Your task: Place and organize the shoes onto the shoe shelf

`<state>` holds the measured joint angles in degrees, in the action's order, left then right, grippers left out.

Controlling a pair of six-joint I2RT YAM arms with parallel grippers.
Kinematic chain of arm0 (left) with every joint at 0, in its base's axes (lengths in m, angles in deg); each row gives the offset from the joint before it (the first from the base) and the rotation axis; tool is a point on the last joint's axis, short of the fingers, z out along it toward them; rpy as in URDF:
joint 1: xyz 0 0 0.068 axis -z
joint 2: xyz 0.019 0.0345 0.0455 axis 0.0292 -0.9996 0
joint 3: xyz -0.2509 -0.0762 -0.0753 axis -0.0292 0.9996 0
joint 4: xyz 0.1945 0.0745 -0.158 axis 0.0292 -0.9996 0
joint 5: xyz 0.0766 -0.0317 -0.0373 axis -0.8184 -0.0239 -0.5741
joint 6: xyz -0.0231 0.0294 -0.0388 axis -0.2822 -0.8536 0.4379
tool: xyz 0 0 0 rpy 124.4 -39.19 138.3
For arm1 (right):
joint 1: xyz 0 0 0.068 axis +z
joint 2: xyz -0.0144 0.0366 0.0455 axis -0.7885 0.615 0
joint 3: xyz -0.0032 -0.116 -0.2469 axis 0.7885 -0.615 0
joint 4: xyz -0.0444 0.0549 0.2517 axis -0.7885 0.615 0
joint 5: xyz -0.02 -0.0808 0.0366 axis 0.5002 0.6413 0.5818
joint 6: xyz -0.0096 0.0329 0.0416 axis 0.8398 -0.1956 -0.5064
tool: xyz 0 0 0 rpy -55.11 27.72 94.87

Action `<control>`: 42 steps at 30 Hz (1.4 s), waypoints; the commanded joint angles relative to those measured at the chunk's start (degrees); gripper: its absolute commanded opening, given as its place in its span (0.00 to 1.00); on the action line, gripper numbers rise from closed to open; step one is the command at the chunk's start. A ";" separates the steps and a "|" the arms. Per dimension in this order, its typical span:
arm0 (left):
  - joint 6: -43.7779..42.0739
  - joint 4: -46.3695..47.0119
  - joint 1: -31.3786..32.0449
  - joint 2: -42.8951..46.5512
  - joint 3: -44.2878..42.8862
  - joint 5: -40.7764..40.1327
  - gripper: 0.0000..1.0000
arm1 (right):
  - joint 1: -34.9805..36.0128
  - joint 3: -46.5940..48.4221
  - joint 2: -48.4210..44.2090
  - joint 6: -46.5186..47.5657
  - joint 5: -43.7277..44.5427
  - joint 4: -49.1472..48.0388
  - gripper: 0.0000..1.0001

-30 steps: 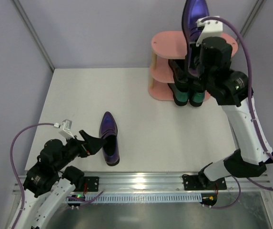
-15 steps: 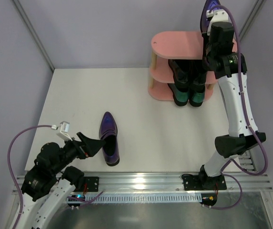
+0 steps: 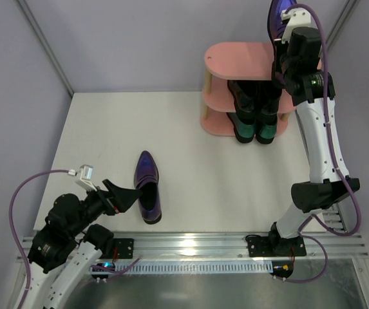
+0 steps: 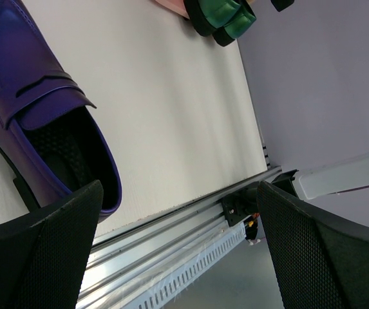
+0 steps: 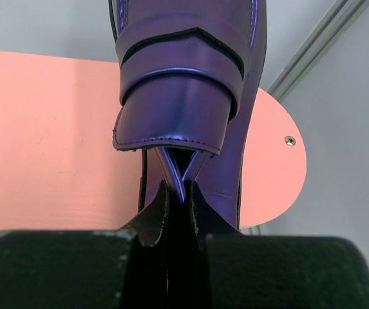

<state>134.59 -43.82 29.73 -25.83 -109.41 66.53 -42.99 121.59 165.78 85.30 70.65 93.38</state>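
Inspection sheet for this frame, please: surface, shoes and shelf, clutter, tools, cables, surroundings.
Surface: white table, one purple shoe lying on it.
Job's things: pink shelf, top board bare; green shoes on bottom tier; second purple shoe held over the top board.
Clutter: nothing seen.
Tools: left tool open by the table shoe's heel; right tool shut on the held shoe.
Cables: purple cable looped along each arm.
Surroundings: pale walls, metal rail at near edge.

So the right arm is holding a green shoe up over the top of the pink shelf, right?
Not quite. The shoe clamped in the right end effector is metallic purple, not green. The right wrist view shows this. It is indeed held up over the top of the pink shelf.
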 commanded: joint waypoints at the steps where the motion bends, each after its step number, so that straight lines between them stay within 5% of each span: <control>1: -1.20 0.27 0.07 0.55 -1.81 0.63 1.00 | -0.62 -0.64 -1.76 1.30 -1.40 -9.64 0.04; 12: -1.46 -1.13 -0.02 1.08 -2.77 -0.25 1.00 | -0.62 -2.76 -0.71 0.86 -2.64 -10.34 0.04; 13: -1.55 -1.22 0.07 1.17 -2.86 -0.34 1.00 | -0.62 -2.58 -0.71 0.68 -2.55 -10.34 0.11; 15: -1.55 -1.31 -0.02 1.35 -2.86 -0.43 1.00 | -0.62 -2.32 -0.80 0.33 -2.28 -10.34 0.46; 17: -1.55 -1.22 0.07 1.26 -2.77 -0.51 1.00 | -0.62 -2.14 -0.97 0.07 -1.93 -10.34 0.63; 21: -1.63 -1.13 0.07 1.08 -3.04 -0.60 1.00 | -0.71 -1.53 -1.06 -0.64 -1.58 -10.43 0.77; 34: -1.99 -1.48 -0.02 -0.32 -4.70 -1.74 1.00 | -0.62 -0.82 -7.11 -3.98 3.34 -14.82 0.91; 42: -2.16 -6.75 0.07 -9.10 -7.34 -8.34 1.00 | 4.46 -17.13 -29.84 -6.78 9.05 -27.38 0.98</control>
<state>133.36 -47.71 29.73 -30.59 -114.98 61.26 -41.15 109.04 146.65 80.95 75.68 75.72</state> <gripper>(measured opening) 0.996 0.961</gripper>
